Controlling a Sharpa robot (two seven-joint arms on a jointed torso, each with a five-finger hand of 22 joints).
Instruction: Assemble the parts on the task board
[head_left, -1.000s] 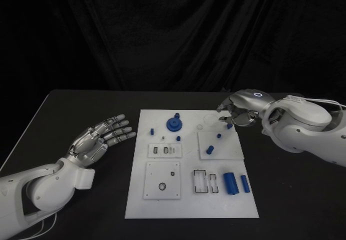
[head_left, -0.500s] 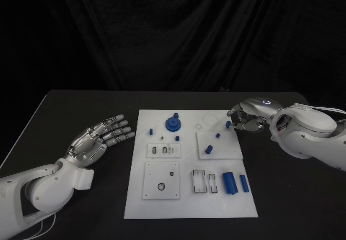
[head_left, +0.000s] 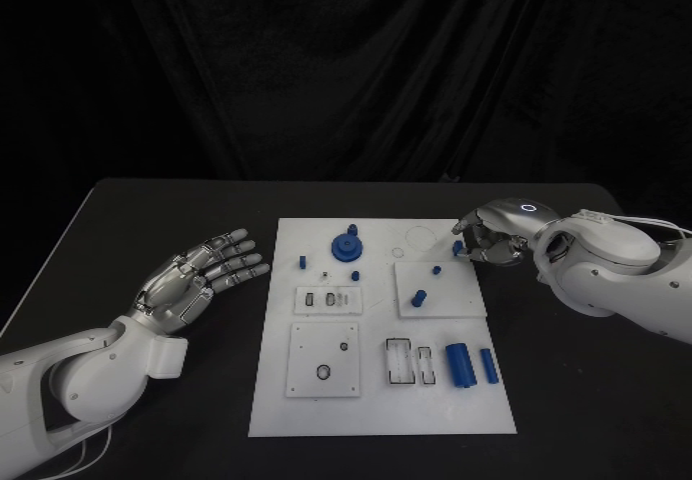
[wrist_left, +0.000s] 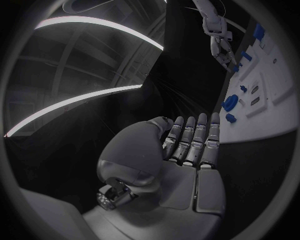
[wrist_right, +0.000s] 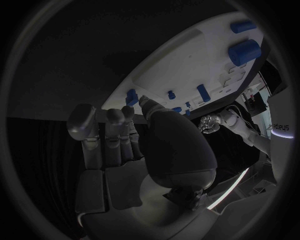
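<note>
The task board (head_left: 382, 400), a flat matte white rectangular plate, lies at the centre of the head view on the black table (head_left: 144, 220). Its surface carries raised square white panels with slots and holes. In the upper middle of the board stands a round blue knob-like part (head_left: 346, 246) with a broad base, with a small blue peg (head_left: 304, 264) just to its left. On the square panel to the right stands a short blue cylinder (head_left: 418, 297). At the lower right of the board lie two smooth blue cylinders side by side, a thicker one (head_left: 460, 366) and a thinner one (head_left: 489, 366), just right of two rectangular slots. The right hand (head_left: 483, 243), silver and glossy on a rounded white arm, hangs at the board's upper right edge with its fingers curled in; a small blue piece (head_left: 459, 248) sits at its fingertips, not yet pinched. The left hand (head_left: 202, 278) rests in the left middle of the frame, well apart from the board, palm inward, its metallic fingers straight, slightly apart and holding nothing.
</note>
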